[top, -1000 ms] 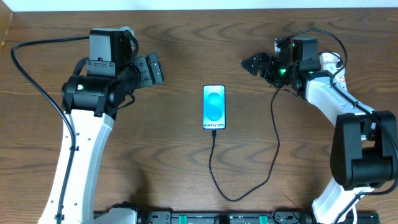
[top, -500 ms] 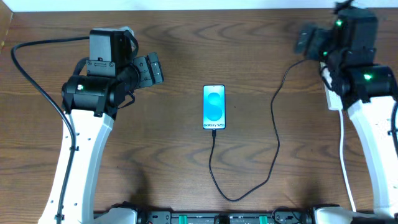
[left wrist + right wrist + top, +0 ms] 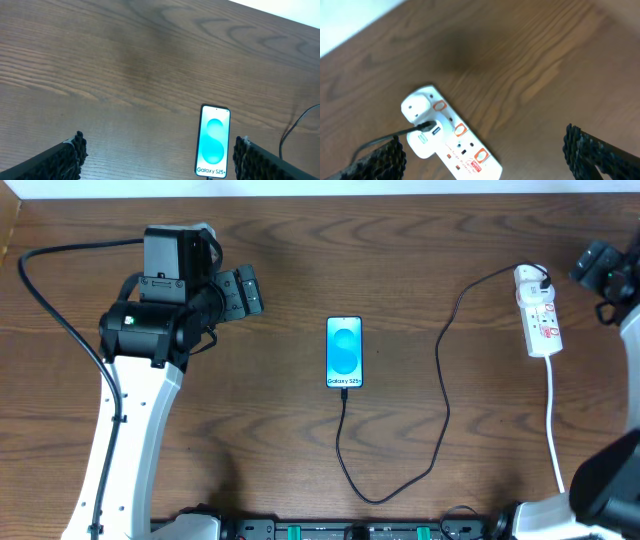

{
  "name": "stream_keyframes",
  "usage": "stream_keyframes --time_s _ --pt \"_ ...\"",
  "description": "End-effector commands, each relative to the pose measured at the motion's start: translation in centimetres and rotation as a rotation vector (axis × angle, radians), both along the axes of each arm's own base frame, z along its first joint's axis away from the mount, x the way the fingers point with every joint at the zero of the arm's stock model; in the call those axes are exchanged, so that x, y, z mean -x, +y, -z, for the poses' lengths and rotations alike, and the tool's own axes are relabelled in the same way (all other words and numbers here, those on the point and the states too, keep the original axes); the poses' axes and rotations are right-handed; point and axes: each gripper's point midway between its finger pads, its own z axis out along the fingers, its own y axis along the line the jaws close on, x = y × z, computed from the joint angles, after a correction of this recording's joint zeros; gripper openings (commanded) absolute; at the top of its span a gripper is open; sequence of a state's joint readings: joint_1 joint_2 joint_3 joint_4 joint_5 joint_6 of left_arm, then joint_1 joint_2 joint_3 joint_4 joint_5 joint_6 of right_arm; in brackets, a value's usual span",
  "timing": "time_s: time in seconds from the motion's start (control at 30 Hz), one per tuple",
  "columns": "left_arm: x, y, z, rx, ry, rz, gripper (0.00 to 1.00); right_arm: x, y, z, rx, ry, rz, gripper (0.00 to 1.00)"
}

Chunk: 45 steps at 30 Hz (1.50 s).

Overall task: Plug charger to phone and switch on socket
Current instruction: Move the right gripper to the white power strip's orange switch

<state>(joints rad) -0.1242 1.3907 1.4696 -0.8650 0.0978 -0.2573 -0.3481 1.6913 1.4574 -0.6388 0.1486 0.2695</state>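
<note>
Overhead layout: phone (image 3: pixel 345 353) lies flat at the middle of the worktop (image 3: pixel 270 440), screen lit; socket (image 3: pixel 538 312) lies well apart at its 3 o'clock.
Charger (image 3: pixel 443 410): the cable leaves the phone's 6 o'clock edge, loops out toward 5 o'clock, then climbs to its plug at the socket's 12 o'clock end.
Left jaws: spread wide, empty, hanging at the phone's 10 o'clock.
Right jaws: spread wide, empty, off the socket's 2 o'clock, with the strip below in the right wrist view.
Step in hand: the connector looks seated in the phone, so switching on seems to be what remains. Whether the red-marked switches (image 3: pixel 459 131) are on cannot be told.
Next move: likely the right arm lowers over the switch beside the plug and one fingertip presses it, without shoving the strip.
</note>
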Motion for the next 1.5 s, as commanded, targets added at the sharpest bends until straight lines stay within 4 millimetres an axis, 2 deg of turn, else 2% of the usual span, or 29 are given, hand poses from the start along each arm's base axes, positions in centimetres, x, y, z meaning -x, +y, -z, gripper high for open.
stream_keyframes --time_s 0.0,0.1,0.17,0.27,0.7,0.9,1.1,1.47 --pt "0.0 0.5 0.1 -0.018 0.001 -0.005 0.95 -1.1 2.0 4.7 -0.208 0.034 -0.194 0.99" --pt "0.0 0.5 0.1 -0.018 0.001 -0.005 0.95 -1.3 2.8 7.5 -0.293 0.068 -0.245 0.99" --pt "0.0 0.5 0.1 -0.018 0.001 -0.005 0.95 -1.9 4.2 9.0 -0.349 0.075 -0.327 0.99" --pt "0.0 0.5 0.1 -0.018 0.001 -0.005 0.95 -2.4 5.4 9.9 -0.37 0.07 -0.413 0.99" --pt "0.0 0.5 0.1 -0.018 0.001 -0.005 0.95 -2.5 5.1 13.3 -0.365 0.131 -0.435 0.99" --pt "0.0 0.5 0.1 -0.018 0.001 -0.005 0.95 -3.2 6.5 13.9 -0.412 0.094 -0.516 0.99" --pt "0.0 0.5 0.1 -0.018 0.001 -0.005 0.95 -4.0 6.3 13.6 -0.395 0.061 -0.526 0.99" --pt "0.0 0.5 0.1 -0.018 0.001 -0.005 0.95 -3.3 7.0 15.1 -0.408 0.079 -0.532 0.99"
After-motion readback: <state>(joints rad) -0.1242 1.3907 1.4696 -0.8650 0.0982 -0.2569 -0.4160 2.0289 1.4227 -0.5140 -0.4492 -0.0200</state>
